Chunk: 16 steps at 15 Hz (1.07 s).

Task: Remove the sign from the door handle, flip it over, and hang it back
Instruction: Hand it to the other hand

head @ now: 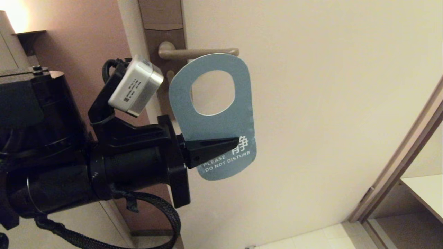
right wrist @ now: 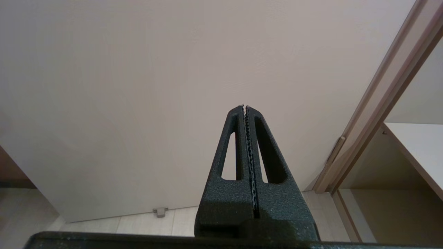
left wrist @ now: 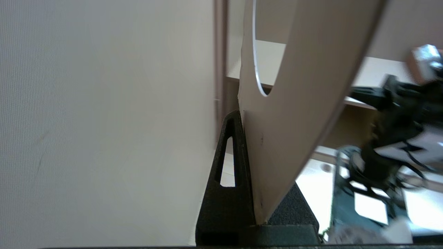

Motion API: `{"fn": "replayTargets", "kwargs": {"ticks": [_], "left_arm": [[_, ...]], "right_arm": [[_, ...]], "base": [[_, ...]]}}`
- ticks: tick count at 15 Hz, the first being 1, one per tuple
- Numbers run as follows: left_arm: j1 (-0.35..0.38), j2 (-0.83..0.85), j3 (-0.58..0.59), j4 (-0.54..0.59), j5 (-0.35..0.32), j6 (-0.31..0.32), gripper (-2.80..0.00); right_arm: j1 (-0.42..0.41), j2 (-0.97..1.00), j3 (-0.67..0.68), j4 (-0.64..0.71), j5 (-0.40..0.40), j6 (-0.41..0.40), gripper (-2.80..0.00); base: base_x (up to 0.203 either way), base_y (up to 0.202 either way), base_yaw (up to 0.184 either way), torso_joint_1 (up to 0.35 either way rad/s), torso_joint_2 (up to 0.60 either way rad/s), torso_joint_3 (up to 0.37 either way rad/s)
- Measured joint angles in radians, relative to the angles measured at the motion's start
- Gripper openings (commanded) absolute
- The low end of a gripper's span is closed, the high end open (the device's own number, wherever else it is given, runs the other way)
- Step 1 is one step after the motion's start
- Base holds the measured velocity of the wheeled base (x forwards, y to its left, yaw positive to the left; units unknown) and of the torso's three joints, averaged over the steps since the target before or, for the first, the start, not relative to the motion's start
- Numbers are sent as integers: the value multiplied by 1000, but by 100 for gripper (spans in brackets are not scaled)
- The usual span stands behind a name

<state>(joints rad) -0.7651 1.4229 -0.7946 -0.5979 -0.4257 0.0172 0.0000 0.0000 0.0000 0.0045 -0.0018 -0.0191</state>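
Observation:
The sign (head: 213,124) shows its teal "PLEASE DO NOT DISTURB" side in the head view. It is held upright in front of the door, just below the door handle (head: 193,53). Its top edge overlaps the lever's tip, and the oval hole lies below the lever, not over it. My left gripper (head: 235,140) is shut on the sign's lower part from the left. In the left wrist view the sign's pale side (left wrist: 294,103) stands clamped between the fingers (left wrist: 228,166). My right gripper (right wrist: 244,107) is shut and empty, facing the lower door.
The pale door (head: 328,103) fills the view, with the brown lock plate (head: 162,38) at its left edge. A door frame (head: 398,166) and a white shelf (head: 425,193) stand at the right. A small floor stop (right wrist: 160,211) sits under the door.

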Motion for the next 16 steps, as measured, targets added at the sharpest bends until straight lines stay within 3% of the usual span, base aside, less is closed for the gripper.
{"fn": "replayTargets", "kwargs": {"ticks": [3, 5, 10, 16], "left_arm": [[99, 7, 5, 5, -184, -3, -280], [138, 30, 4, 5, -264, -3, -280], [155, 79, -6, 0, -346, -2, -280], [156, 91, -5, 0, -366, 0, -280]], "right_arm": [[0, 0, 0, 0, 0, 0, -280], [0, 0, 0, 0, 0, -1, -280], [0, 0, 0, 0, 4, -14, -280], [0, 0, -14, 9, 5, -12, -280]], "base": [[0, 0, 0, 0, 0, 0], [0, 0, 0, 0, 0, 0], [0, 0, 0, 0, 0, 0], [0, 0, 0, 0, 0, 0]]}}
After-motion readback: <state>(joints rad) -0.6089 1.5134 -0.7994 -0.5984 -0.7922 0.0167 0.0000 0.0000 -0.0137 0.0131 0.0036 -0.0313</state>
